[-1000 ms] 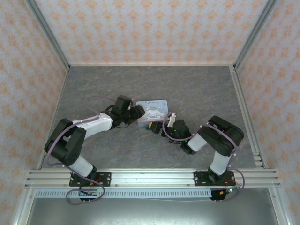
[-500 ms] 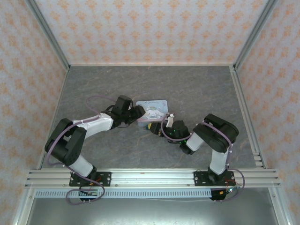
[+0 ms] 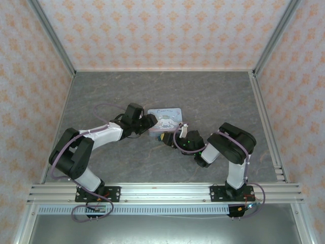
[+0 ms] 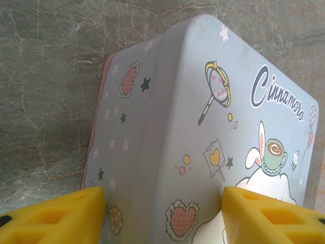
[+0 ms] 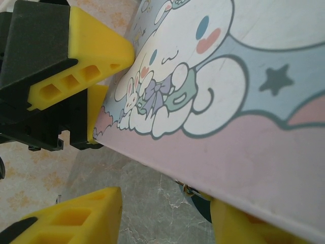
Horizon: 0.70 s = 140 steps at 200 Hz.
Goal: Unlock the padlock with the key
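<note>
We see the tin (image 3: 166, 118), the left gripper (image 3: 152, 125) and the right gripper (image 3: 166, 138) crowding the middle of the worktop (image 3: 127, 89), its far half open.

Black-and-white arms (image 3: 101, 134), purple cables (image 3: 109, 105), yellow fingers (image 4: 56, 218) (ribbed hollows)

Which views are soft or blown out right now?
Top external: even diffuse light, sharp, only faint shadows under the arms, and the tin is tiny. Left wrist: the tin print is crisp with no glare, and the left gripper's fingers at the bottom edge look slightly soft. Right wrist: the tin is very close, its print a bit soft, with no hard glare.
</note>
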### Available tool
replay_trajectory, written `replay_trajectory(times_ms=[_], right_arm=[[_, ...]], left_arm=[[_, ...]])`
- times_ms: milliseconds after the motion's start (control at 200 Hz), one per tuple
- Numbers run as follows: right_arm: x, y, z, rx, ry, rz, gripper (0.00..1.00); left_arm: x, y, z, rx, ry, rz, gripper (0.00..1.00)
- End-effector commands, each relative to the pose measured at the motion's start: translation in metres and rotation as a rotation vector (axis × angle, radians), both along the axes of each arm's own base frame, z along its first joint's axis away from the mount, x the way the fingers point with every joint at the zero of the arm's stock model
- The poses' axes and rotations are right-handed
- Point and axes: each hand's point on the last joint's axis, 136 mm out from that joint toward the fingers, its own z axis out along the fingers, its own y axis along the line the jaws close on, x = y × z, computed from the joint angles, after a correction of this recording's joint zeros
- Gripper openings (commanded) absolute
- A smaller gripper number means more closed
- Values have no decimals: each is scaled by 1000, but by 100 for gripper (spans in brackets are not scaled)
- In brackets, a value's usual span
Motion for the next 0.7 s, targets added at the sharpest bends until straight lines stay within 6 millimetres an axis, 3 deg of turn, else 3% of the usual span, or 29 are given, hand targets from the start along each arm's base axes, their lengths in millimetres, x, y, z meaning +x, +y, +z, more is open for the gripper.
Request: replay_trajectory(times_ms=[0,696], right_arm=[[4,9,10,43,-24,25,43],[10,0,-5,1,19,-39,4]], left_arm=[[-23,9,-34,79,130,1,62],[-26,12,-34,88,130,6,62]])
